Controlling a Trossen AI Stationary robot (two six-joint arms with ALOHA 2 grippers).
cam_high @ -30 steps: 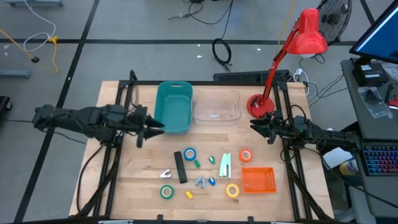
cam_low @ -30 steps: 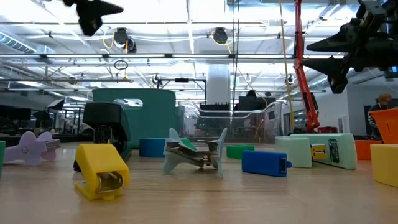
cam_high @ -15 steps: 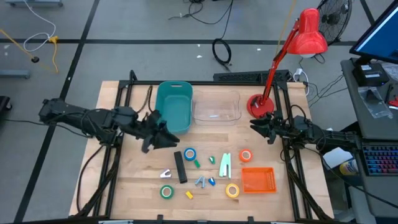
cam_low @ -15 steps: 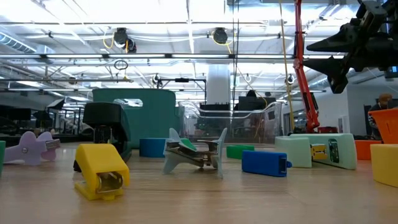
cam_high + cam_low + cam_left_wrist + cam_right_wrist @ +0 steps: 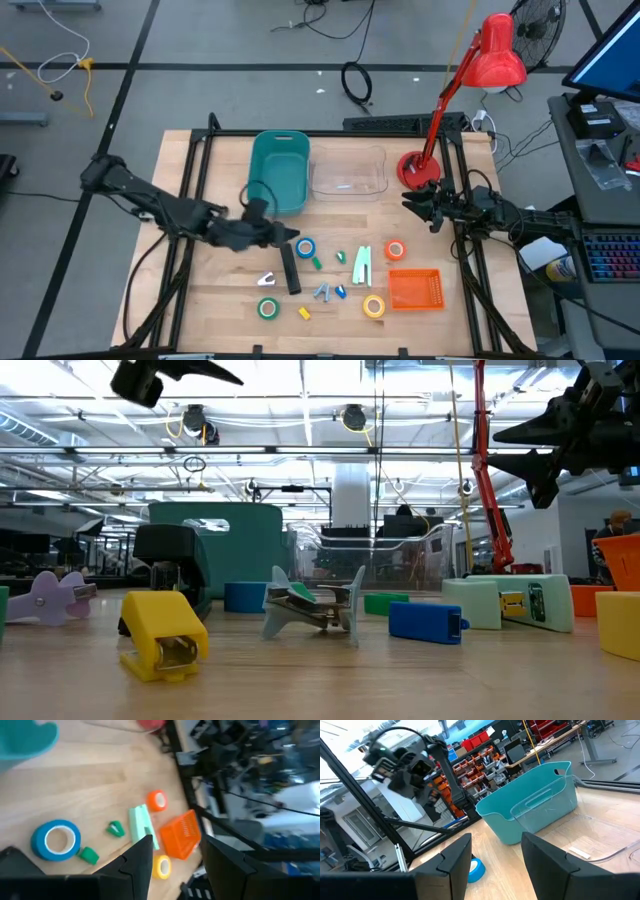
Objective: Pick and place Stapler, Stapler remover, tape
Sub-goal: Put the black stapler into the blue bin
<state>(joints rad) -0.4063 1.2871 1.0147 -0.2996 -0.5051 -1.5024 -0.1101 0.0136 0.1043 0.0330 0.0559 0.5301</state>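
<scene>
Seen from above, we find the left gripper [image 5: 288,234] raised over the wooden table [image 5: 200,290], beside the black stapler [image 5: 290,268] and the blue tape roll [image 5: 305,247]; its fingers [image 5: 142,857] stand apart with nothing between them. The right gripper [image 5: 410,205] waits at the table's right edge near the red lamp [image 5: 470,80], its fingers [image 5: 455,860] likewise apart and empty. We locate the task items in the middle of the table: the mint-green stapler [image 5: 361,265], the grey staple remover [image 5: 322,291], the lilac staple remover [image 5: 267,280], and the green [image 5: 267,308], yellow [image 5: 374,306] and orange-red [image 5: 395,250] tape rolls. An orange basket [image 5: 414,290] sits beside the yellow roll. Behind them stand a teal bin [image 5: 279,172] and a clear bin [image 5: 349,172], side by side.
</scene>
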